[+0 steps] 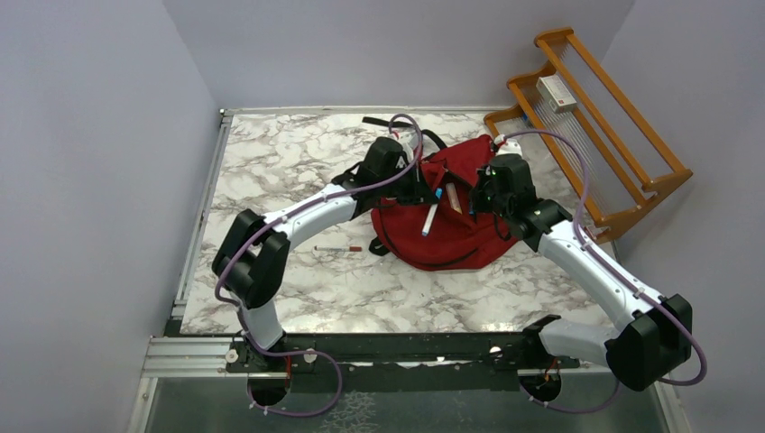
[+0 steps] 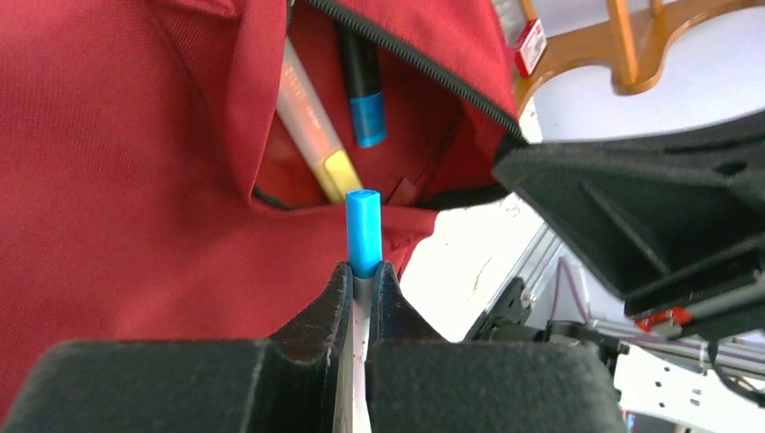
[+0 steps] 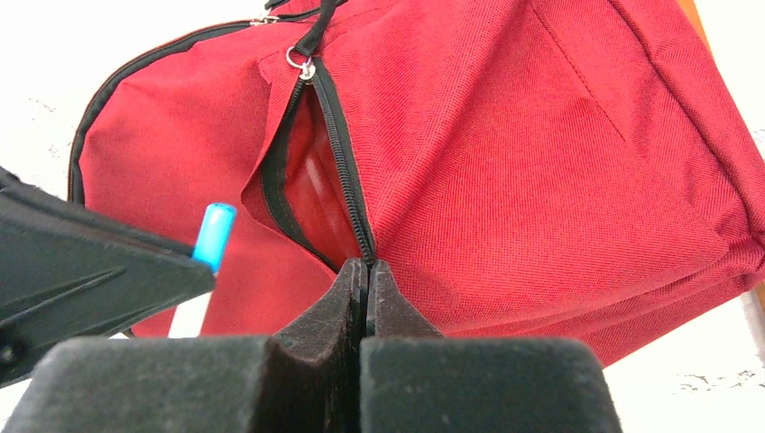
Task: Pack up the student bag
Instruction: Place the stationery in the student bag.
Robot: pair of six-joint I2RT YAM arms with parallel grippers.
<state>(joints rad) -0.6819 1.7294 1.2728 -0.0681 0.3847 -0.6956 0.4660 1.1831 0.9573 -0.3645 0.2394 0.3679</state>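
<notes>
Two markers [image 2: 364,86] lie in the open student bag [image 2: 108,180] pocket [image 2: 424,117]. Left gripper [image 2: 364,271] clenches a blue-capped pen [image 2: 364,225]; right gripper [image 3: 364,266] pinches the zip edge [image 3: 347,194].

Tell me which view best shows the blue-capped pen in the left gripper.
Left wrist: the blue-capped pen stands close up, pinched in the left gripper, before the student bag's open pocket. Right wrist shows only its cap and part of its barrel at that gripper's tip; top external shows it small, over the bag.
</notes>
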